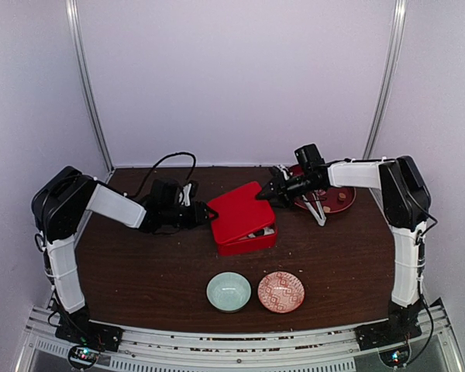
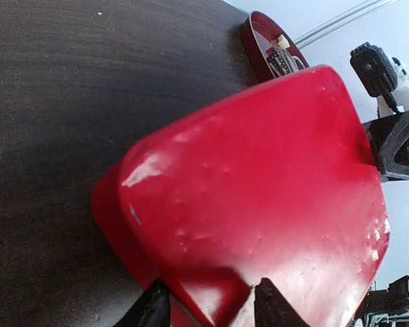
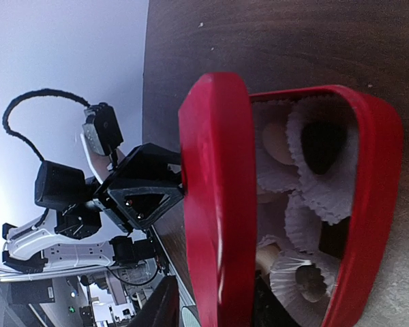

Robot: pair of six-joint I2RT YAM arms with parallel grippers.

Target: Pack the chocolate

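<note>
Lid: the glossy red rounded lid [image 1: 240, 208] lies tilted over the shallow red box [image 1: 246, 246]. It is not seated, and the inside of the box shows at its near-right side.
Chocolate: small pieces sit in white crinkled paper cups [image 3: 327, 197] inside the box, among them a dark piece [image 3: 320, 144] and a tan piece [image 3: 276, 143]. More lie on the dark red plate [image 1: 333, 208] at the right rear.
Left jaws: they straddle the lid's left edge. You cannot tell from the wrist view whether they pinch it.
Right jaws: they stand apart on either side of the lid's raised rim, with a gap showing on one side, gripping nothing.
Risk 1: with only one side steadying a tilted lid, it may drop askew and crush a cup or trap a piece under the rim.
Risk 2: a sideways push from the left could slide the whole box across the dark wood counter [image 1: 139, 271] toward the plate and the slim white tongs [image 1: 319, 211].
Risk 3: pressing down before the corners line up would likely jam the lid.
Check: sight the rim against the box wall before you press.
</note>
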